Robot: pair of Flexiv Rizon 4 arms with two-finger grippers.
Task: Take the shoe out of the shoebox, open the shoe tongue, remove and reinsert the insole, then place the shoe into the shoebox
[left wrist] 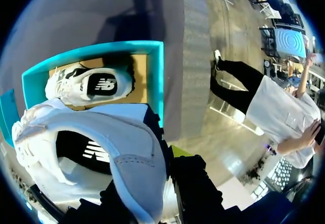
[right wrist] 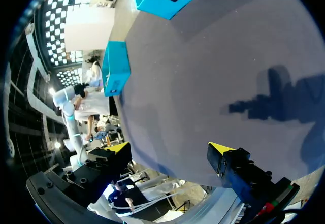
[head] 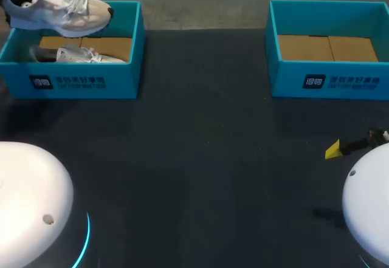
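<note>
Closest in, shows the right gripper (head: pixel 333 149) parked well above the dark table (head: pixel 200 158) at the near right side, yellow tips spread wide, gripping nothing. Farther back on the left, catches the left gripper (left wrist: pixel 152 183) clamped on the lifted shoe (head: pixel 58 6), seemingly at its heel end, toe pointing toward the table's middle. Holds that pale sneaker in the air above the far side of the left shoebox (head: pixel 85 82), apparently touching neither its walls nor its floor. Leaves a second shoe (head: pixel 79 54) lying on the cardboard floor inside the same box. At the far right, takes in the right shoebox (head: pixel 328 82), open, with only its cardboard floor on show.

Puts the job, on this evidence, at the close of its first step: one shoe up and out of the box but not yet set down. Leaves the rest to do: opening the tongue, pulling and refitting the insole, returning the shoe to a box.

Cuts off the left arm at the head view's edge, so the grip is readable only from the wrist. Hides one left finger behind the shoe there, with just a sliver of yellow tip showing beside it. Cannot make out the tongue's state or the insole from any angle.
</note>
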